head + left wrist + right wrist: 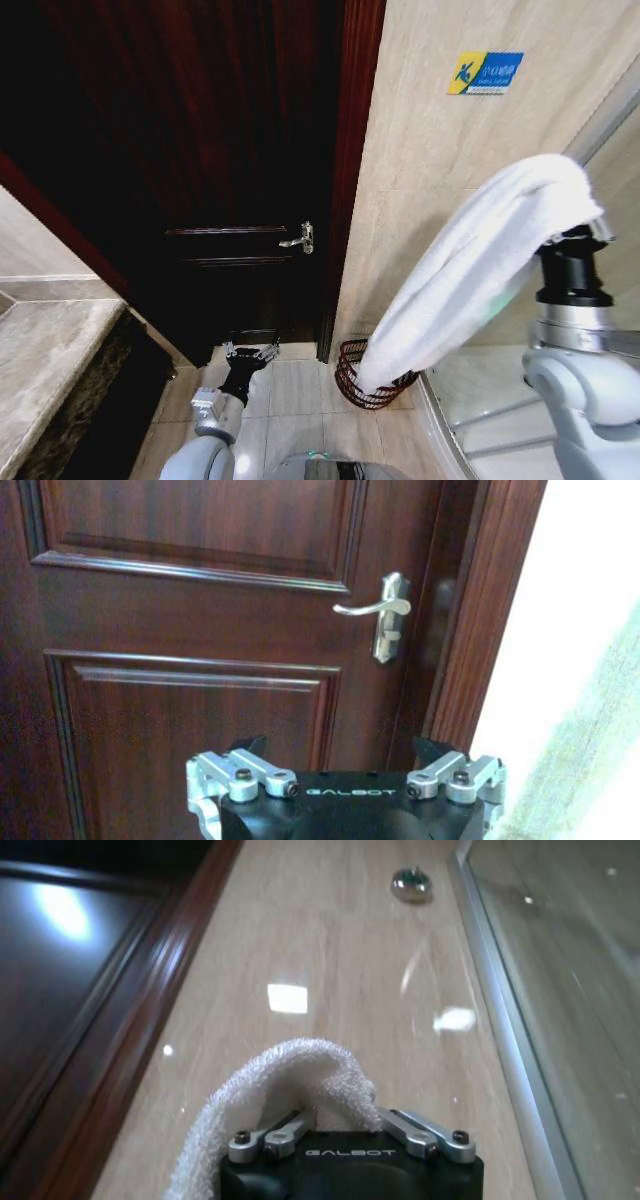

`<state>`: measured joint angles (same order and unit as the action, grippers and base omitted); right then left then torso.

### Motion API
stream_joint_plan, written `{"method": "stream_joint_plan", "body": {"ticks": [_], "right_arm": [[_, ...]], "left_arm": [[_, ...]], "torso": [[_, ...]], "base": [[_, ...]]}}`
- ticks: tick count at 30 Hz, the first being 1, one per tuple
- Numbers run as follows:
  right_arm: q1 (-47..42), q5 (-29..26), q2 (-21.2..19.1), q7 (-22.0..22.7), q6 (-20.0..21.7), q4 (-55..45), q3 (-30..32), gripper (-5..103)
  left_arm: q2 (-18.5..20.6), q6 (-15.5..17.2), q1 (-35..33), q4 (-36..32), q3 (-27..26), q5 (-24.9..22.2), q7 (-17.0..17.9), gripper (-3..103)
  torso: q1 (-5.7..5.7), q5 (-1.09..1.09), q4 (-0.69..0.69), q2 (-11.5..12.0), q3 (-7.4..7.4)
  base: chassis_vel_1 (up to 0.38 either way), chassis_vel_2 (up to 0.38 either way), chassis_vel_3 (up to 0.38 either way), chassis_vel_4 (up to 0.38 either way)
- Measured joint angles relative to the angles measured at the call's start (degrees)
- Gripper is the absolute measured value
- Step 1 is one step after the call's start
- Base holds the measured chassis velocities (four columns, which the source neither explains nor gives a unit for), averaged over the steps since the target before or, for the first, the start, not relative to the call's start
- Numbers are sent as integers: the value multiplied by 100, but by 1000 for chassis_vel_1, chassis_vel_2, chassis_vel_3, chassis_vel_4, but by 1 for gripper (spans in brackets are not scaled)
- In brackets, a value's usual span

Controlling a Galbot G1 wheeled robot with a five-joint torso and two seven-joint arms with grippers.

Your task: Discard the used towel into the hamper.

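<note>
Right gripper raised, clamped on white towel; towel's lower end hangs over red hamper on floor. Left gripper low, jaws spread, facing door.

The right gripper is clamped on the white towel — its fold humps above the jaws and trails down one side — before a beige wall, with a dark door beside the wall and a metal knob high on it.

bright glare spots shine on the tiled wall; the wooden door beside it sits dim, edges bending in the head view.
</note>
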<state>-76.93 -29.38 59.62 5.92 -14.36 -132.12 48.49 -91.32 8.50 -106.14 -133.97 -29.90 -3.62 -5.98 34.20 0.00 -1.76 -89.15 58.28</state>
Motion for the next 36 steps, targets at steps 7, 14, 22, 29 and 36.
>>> {"method": "stream_joint_plan", "body": {"ticks": [7,14,22,29,36], "right_arm": [[178,12,-45,-29,-80,414,-70,8],[178,136,48,-139,-282,800,-158,8],[62,445,297,-331,-643,1041,-523,8],[21,627,444,-431,-947,1326,-683,8],[5,734,599,-602,-1223,1801,-769,8]], "left_arm": [[0,0,0,0,0,0,0,99],[0,0,0,0,0,0,0,99],[0,0,0,0,0,0,0,99],[0,0,0,0,0,0,0,99],[-1,0,0,0,0,0,0,99]], "torso": [[0,0,0,0,0],[0,0,0,-1,0],[0,0,0,-1,0],[0,-1,0,-1,0],[0,1,0,-1,0]], "base": [[0,0,0,0],[0,0,0,0],[0,0,0,0],[0,0,0,0],[0,0,0,0]]}}
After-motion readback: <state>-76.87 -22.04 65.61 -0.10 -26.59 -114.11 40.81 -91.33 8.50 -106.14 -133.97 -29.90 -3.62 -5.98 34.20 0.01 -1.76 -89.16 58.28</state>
